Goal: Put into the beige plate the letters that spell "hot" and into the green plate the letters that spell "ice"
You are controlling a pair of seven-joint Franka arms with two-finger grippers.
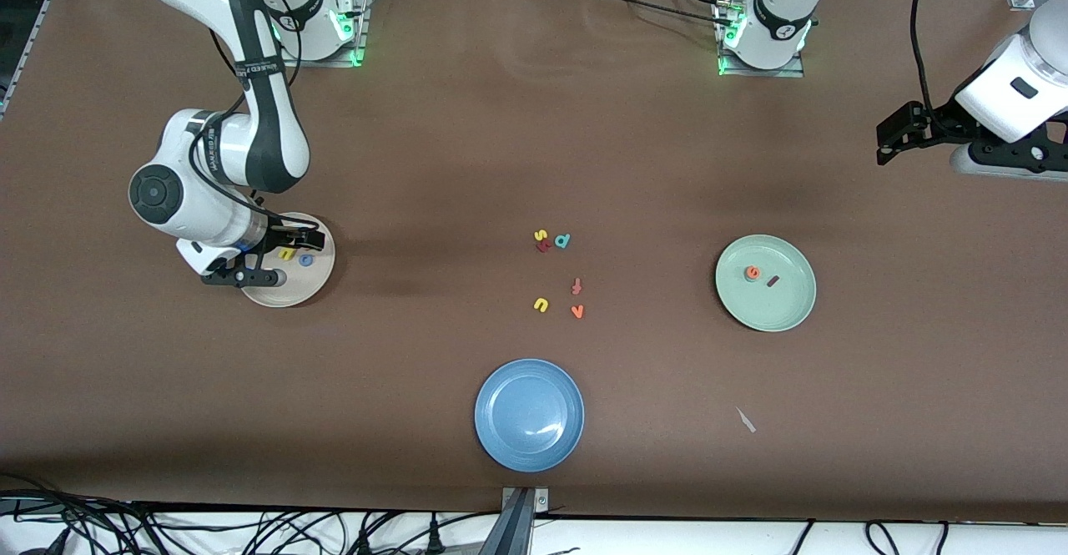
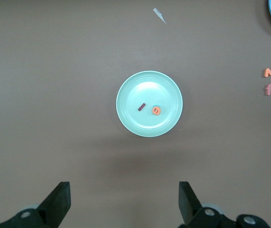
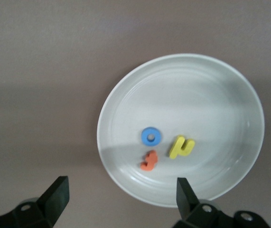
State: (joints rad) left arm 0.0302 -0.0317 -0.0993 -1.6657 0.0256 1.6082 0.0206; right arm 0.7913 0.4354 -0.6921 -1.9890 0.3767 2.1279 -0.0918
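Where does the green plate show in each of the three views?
Front view: the green plate lies toward the left arm's end of the table.
Left wrist view: mid-picture.
Right wrist view: not in it.
Shared landmark: the orange e in the plate.

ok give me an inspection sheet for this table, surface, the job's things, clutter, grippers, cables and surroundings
Surface: brown table cover, lightly wrinkled near the robots' bases.
Job's things: beige plate holds the yellow h, blue o and orange t. Green plate holds the orange e and dark red i; whether the teal c lies under the e cannot be told.
Clutter: blue plate; loose letters mid-table; a pale scrap.
Grippers: right gripper open over the beige plate; left gripper open, waiting at the left arm's end.
Cables: black cables along the front edge.
Surroundings: metal rails and gear past the far edge; white floor and a stand past the near edge.
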